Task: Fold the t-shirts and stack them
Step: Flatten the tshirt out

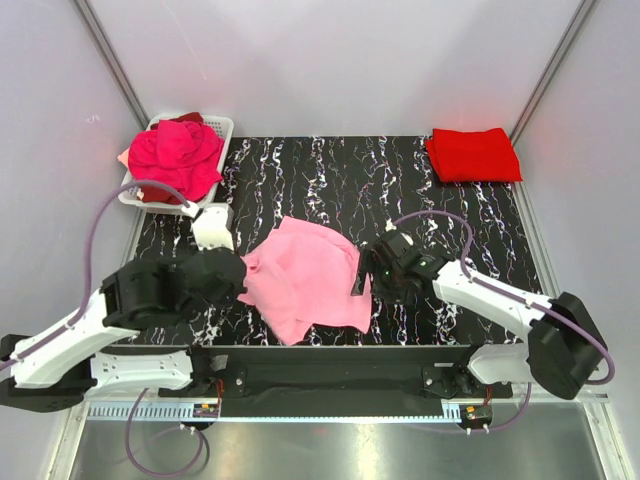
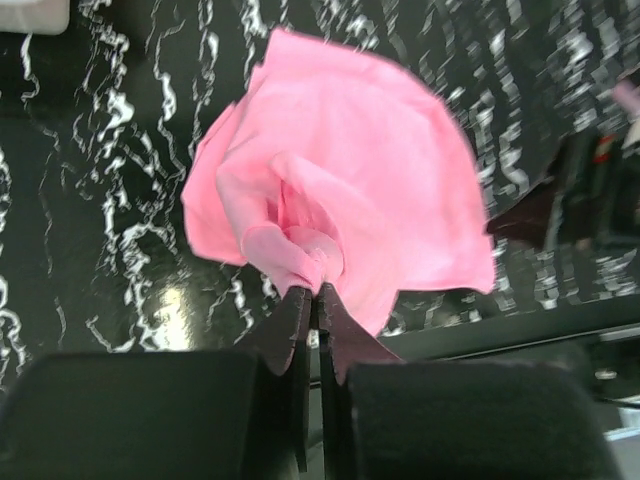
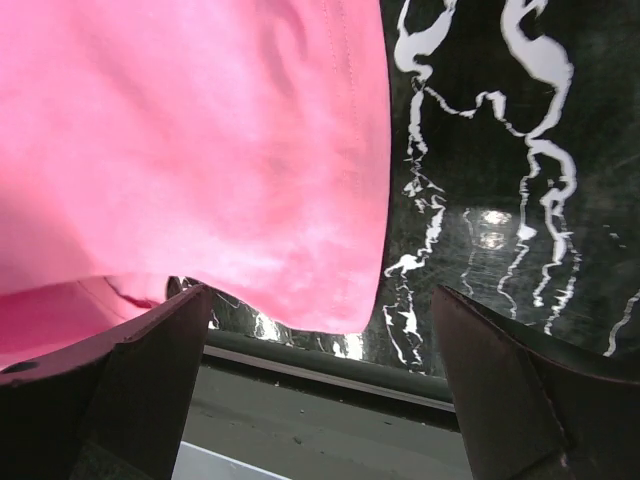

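Three lots of cloth are showing in the overhead view. At the upper left, a heap of soft magenta t-shirts [image 1: 175,155] is sitting unfolded in a white plastic mesh basket [image 1: 222,125]. Below it, the left gripper [image 1: 240,274] is reaching to the left edge of a light pink cotton t-shirt [image 1: 305,275], which is lying rumpled in the lower middle of the black white-veined table [image 1: 330,170]. In the left wrist view its jaws are clenching a small bunched pleat of that pink cloth at the bottom centre of the frame.

Just right of the shirt, the right gripper [image 1: 360,278] is hovering at the opposite edge. Its fingers [image 3: 150,360] are standing spread wide and holding nothing, with the pink hem hanging between and above them. At the upper right, a bright red t-shirt [image 1: 472,155] is lying neatly folded, well apart from everything else.

The step appears to be laying the pink shirt out for folding. Next, the right jaws probably need to be closing on the hem so both arms can be drawing the cloth flat.
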{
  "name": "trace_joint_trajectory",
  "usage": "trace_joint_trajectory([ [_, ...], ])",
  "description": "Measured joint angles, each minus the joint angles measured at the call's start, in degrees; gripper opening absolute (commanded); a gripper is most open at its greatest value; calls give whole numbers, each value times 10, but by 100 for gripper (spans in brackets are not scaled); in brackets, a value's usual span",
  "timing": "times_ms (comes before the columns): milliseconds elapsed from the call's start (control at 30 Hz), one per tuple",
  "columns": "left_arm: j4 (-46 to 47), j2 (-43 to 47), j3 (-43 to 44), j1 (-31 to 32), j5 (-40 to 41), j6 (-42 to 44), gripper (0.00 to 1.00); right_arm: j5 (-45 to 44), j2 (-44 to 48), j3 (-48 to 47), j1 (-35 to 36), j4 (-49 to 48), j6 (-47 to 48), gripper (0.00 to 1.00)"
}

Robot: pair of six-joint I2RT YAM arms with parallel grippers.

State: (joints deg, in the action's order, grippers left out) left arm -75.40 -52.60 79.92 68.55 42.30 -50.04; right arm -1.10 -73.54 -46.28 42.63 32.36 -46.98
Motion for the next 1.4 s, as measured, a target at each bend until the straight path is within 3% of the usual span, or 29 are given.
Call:
trace_joint_trajectory([
  [300,-9,66,-78,-2,-2,-11,6,53,-22,55,4,-62,-35,87],
  [500,-7,74,-106,-3,-2,-12,5,54,-77,61,68,-86,-66,82],
  [600,-6,75,-116,-3,-2,-13,5,64,-100,45,83,-91,-76,74],
  [700,-4,76,-116,-3,-2,-13,5,65,-123,34,83,-101,-79,46],
  [733,-3,78,-116,-3,-2,-13,5,69,-132,32,82,-104,-82,31],
  [800,-3,80,-116,-3,-2,-12,5,71,-142,29,83,-111,-83,20],
  [867,-4,84,-115,-3,-2,-12,5,73,-150,29,82,-115,-83,0],
  [1000,-7,81,-99,-3,-2,-6,4,66,-148,22,82,-99,-75,0],
  [1133,-11,59,-23,-3,-2,20,2,30,-105,-29,71,-7,-51,0],
  [1233,-7,36,54,-3,-2,51,2,-19,-17,-120,47,89,-31,0],
  [1400,27,-14,190,-3,-14,142,1,-102,104,-355,26,188,9,0],
])
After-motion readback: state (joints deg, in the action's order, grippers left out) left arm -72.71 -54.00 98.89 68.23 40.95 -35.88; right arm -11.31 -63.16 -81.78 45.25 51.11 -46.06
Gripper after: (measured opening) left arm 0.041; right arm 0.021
